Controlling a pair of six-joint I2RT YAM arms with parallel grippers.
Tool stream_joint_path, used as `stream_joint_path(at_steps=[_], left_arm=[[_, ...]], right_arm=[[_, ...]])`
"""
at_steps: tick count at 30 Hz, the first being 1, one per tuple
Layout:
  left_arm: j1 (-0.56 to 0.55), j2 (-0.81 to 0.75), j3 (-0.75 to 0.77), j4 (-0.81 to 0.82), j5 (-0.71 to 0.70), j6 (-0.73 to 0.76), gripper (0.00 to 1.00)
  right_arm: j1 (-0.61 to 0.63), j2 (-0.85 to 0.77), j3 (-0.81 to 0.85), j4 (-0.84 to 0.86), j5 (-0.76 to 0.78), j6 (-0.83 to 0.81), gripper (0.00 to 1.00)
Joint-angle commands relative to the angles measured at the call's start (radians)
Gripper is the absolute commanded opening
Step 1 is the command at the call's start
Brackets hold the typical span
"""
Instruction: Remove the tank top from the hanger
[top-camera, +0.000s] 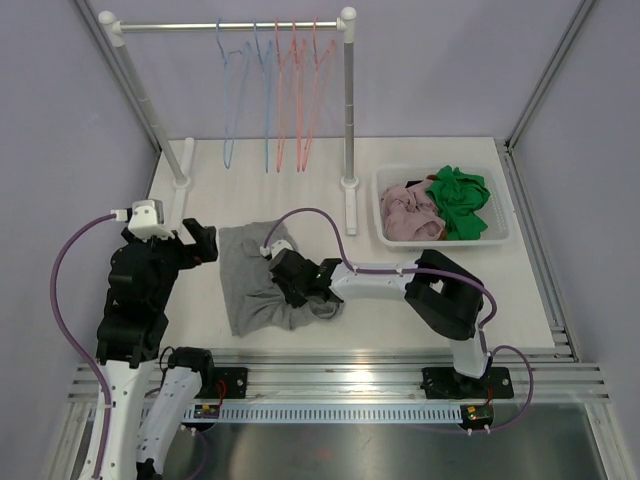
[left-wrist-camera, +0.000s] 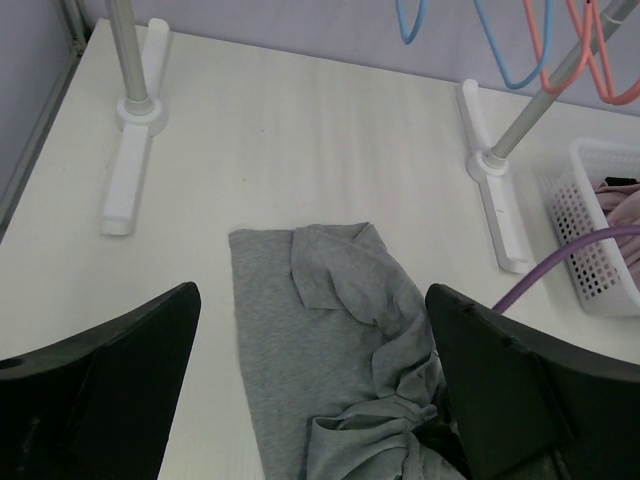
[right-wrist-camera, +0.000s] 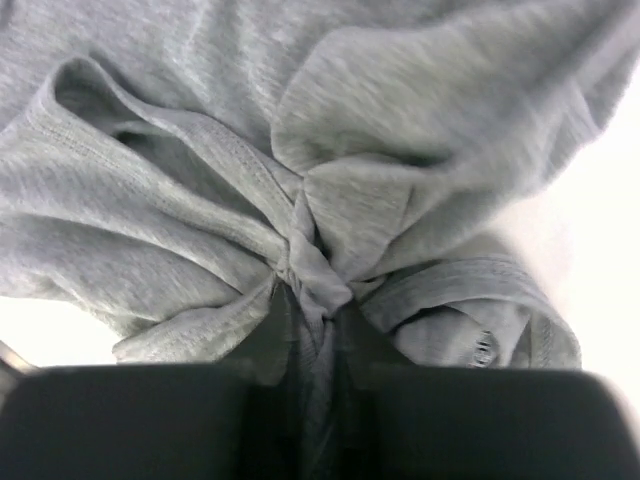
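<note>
The grey tank top (top-camera: 250, 285) lies crumpled on the white table, left of centre. In the left wrist view the tank top (left-wrist-camera: 320, 340) lies partly folded and bunched between my two black fingers (left-wrist-camera: 130, 380). My left gripper (top-camera: 200, 243) hovers open at its left edge, holding nothing. From the right, my right gripper (top-camera: 293, 283) reaches onto the garment's lower right part. Its wrist view shows this gripper (right-wrist-camera: 315, 310) shut on a gathered bunch of the grey fabric (right-wrist-camera: 300, 120), with folds radiating from the pinch. No hanger shows inside the tank top.
A clothes rack (top-camera: 230, 27) stands at the back with blue hangers (top-camera: 232, 90) and red hangers (top-camera: 300, 90) on its bar. A white basket (top-camera: 445, 241) at the right holds pink and green clothes. The rack's feet (left-wrist-camera: 130, 160) rest on the table.
</note>
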Motion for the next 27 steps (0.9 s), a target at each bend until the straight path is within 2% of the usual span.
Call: stream_joint_path(at_steps=[1,6,8,12,17,21,27], left_arm=[[0.0,-0.047,-0.02,0.035,-0.105,0.018,0.99],[0.0,-0.107,-0.042,0.039,-0.184,0.015,0.99],[0.0,-0.136,-0.054,0.044,-0.187,0.014,0.99],[0.0,-0.161,-0.068,0.055,-0.175,0.014,0.99],[0.0,-0.156,-0.065,0.056,-0.169,0.02,0.99],[0.0,-0.153,-0.063,0.056,-0.163,0.021,0.99],[0.002,-0.153,-0.063,0.058,-0.154,0.02,0.99]], right_arm=[[0.004,-0.103,-0.058,-0.033,0.015,-0.002,0.0],[0.002,-0.319,-0.086,-0.093,0.14,0.046,0.0],[0.004,-0.425,-0.072,-0.16,0.235,0.056,0.0],[-0.002,-0.565,0.01,-0.298,0.47,0.079,0.0],[-0.054,-0.683,0.13,-0.456,0.598,0.037,0.0],[-0.168,-0.729,0.259,-0.539,0.625,-0.005,0.0],[-0.477,-0.702,0.383,-0.691,0.537,-0.062,0.0]])
